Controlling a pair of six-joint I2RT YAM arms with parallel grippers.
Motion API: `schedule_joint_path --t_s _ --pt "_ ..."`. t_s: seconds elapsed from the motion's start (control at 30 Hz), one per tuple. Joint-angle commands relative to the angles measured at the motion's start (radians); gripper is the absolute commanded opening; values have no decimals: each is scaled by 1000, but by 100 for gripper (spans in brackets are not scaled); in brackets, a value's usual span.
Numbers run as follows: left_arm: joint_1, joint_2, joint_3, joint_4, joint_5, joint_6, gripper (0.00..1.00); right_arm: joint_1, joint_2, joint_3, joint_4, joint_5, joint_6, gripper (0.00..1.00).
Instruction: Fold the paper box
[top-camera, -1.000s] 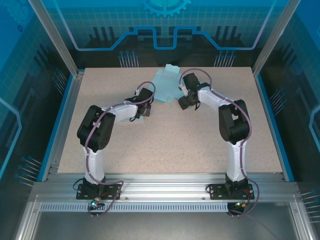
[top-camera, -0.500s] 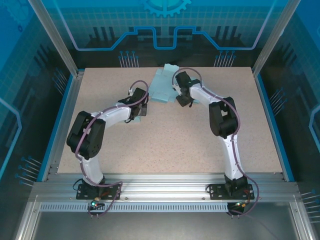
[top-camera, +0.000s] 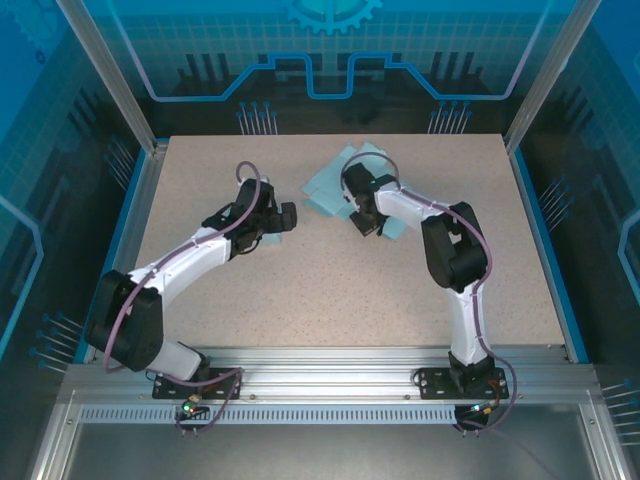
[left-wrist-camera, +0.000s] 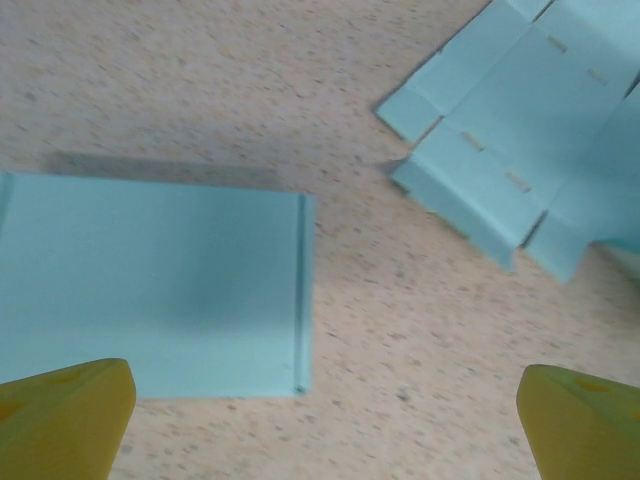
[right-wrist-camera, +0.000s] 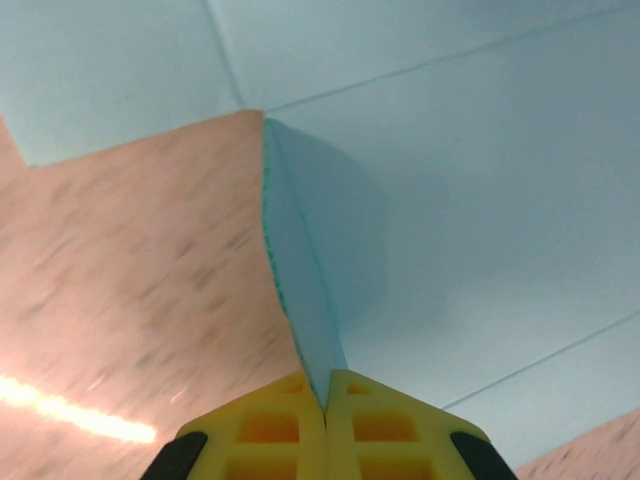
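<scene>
As left hand (top-camera: 287, 215) eased back, right hand (right-wrist-camera: 325, 397) pinched paper box (right-wrist-camera: 470, 180).

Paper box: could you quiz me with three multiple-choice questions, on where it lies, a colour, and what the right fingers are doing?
1. Where is the paper box? A at the near edge; B far middle of the table; C on the floor.
2. The right fingers are: A yellow; B red; C white.
3. The right fingers are: A wide open; B shut on a flap; C holding a cup.
Answers: B, the top view shows it far centre; A, the wrist view shows yellow; B, they pinch the flap's edge.
</scene>
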Motion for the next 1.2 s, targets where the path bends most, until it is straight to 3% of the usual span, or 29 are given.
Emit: schedule_joint_path --t_s 0.0,0.1,0.2,0.33,0.4,0.5,0.57,0.7,0.93,1.07,1.17 --pt "7 -47 -51 82 151 -114 98 113 -71 -89 -151 -13 222 1" --pt "7 -66 -79 121 199 -155 98 222 -121 -167 -159 -84 375 6" --pt "6 -71 -91 138 220 -163 98 302 -163 -242 -61 -278 463 12" --pt "7 -66 -104 144 239 -166 95 356 -234 -270 24 -374 513 42" --pt "5 -62 -112 150 251 -169 92 346 -276 -259 17 -371 495 50" --pt "-7 -52 -126 157 257 -164 88 289 -355 -240 12 -379 438 60" --pt "-25 -35 -128 142 236 -152 83 212 -405 -236 26 -410 392 64" --pt "-80 3 -127 100 160 -143 82 29 -420 -209 57 -482 307 69" --pt "-123 11 -207 96 90 -219 82 -252 -185 -71 110 -738 205 69" --pt "-126 7 -235 97 90 -238 82 -325 -21 42 104 -849 151 70" --pt "-126 19 -240 105 93 -243 74 -348 99 134 63 -886 115 70"
